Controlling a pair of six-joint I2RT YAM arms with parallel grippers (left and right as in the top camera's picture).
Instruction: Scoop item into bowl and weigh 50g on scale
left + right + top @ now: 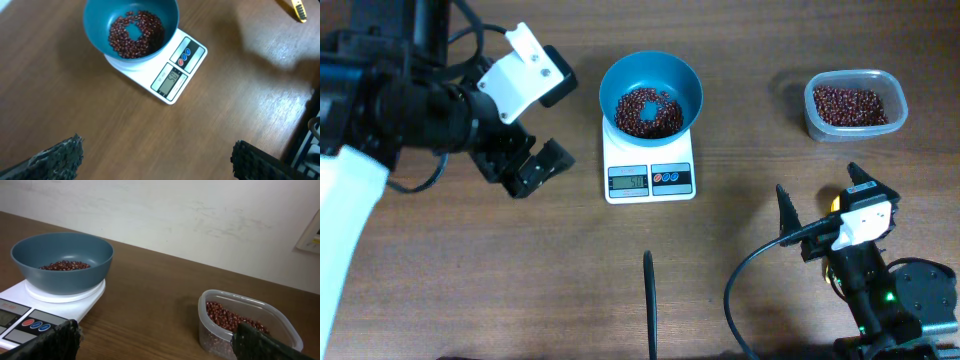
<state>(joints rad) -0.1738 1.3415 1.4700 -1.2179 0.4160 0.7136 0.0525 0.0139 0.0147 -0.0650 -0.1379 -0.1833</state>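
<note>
Bowl: the blue bowl (651,95) sits on the scale (649,170), near 12 o'clock on the table (560,280), with beans (648,112) heaped inside.
Display: the LCD seems to read about 50, though the digits are small; I judge the weighing near done.
Tub: the clear tub (854,104) of spare beans lies at 2 o'clock, well apart from the scale.
Left gripper (525,170): spread wide, empty, at 9 o'clock of the scale.
Right gripper (817,205): fingers apart, holding nothing, at 3 to 4 o'clock.
Scoop: a dark thin object (648,300) at 6 o'clock; I cannot tell what it is.
Advice: keep both arms off the platform, confirm the reading settles.
</note>
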